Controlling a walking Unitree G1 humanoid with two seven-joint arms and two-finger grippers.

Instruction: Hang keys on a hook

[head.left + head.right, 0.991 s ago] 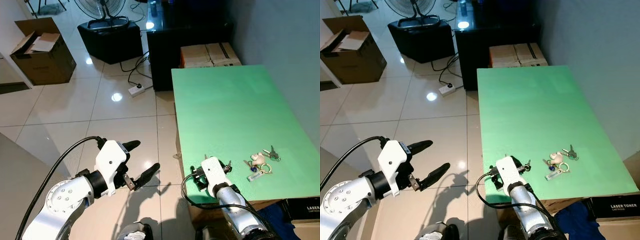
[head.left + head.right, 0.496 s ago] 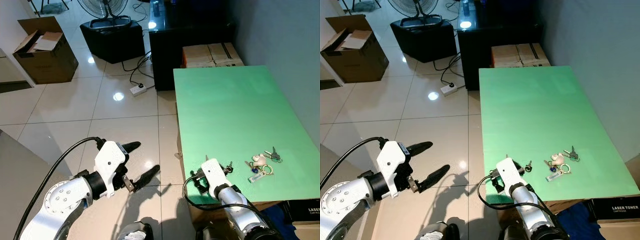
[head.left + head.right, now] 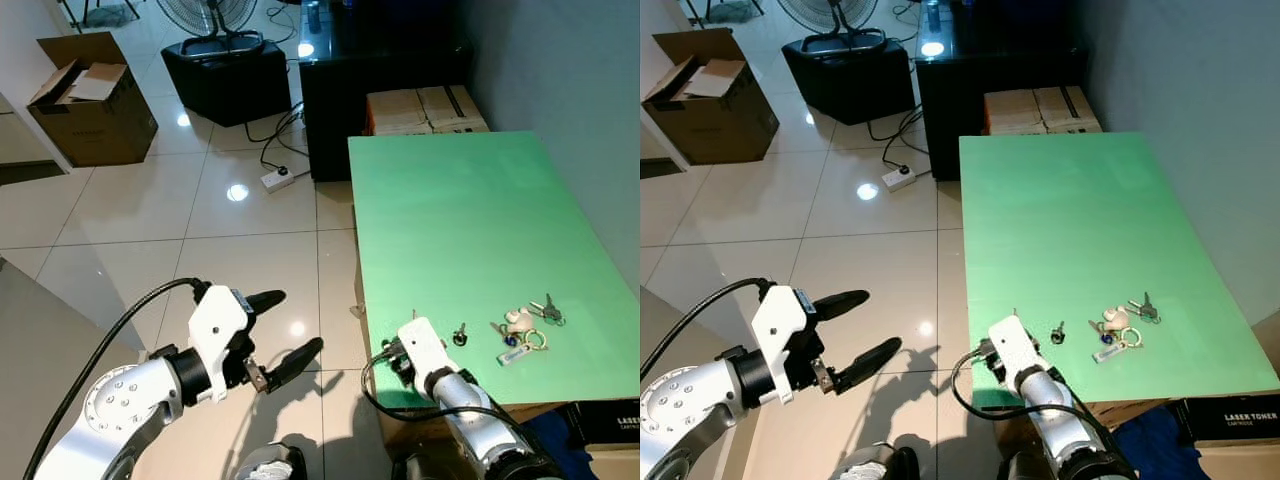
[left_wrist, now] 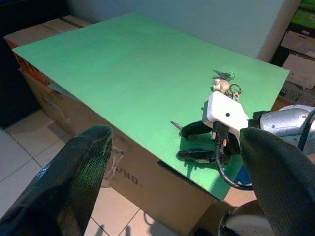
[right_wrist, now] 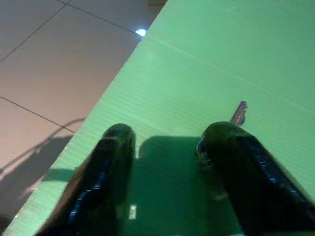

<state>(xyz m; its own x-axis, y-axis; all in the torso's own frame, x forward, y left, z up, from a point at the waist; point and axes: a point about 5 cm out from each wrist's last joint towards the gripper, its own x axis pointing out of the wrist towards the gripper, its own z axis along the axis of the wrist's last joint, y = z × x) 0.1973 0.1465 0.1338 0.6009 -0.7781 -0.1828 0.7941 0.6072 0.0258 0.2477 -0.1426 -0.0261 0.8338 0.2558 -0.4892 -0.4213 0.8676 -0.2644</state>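
A bunch of keys (image 3: 525,330) with a pale fob and rings lies on the green tabletop (image 3: 470,220) near its front right. A small single key (image 3: 459,335) lies to its left. My right gripper (image 3: 392,358) rests open at the table's front left corner, its fingers (image 4: 189,130) pointing towards the table's left edge, away from the bunch. A thin key-like blade (image 5: 238,114) lies beside one finger; nothing sits between the fingers. My left gripper (image 3: 297,322) hangs open over the tiled floor, left of the table.
The tabletop rests on a cardboard box (image 4: 133,167). Behind it are cardboard boxes (image 3: 425,108) and a black cabinet (image 3: 380,60). On the floor are a power strip (image 3: 273,179), a fan on a black case (image 3: 225,70) and an open carton (image 3: 90,100). A toner box (image 3: 610,415) is at front right.
The right gripper has moved slightly left and down, so the small single key now lies apart from its white housing. The left gripper has barely moved. The camera shifted a little.
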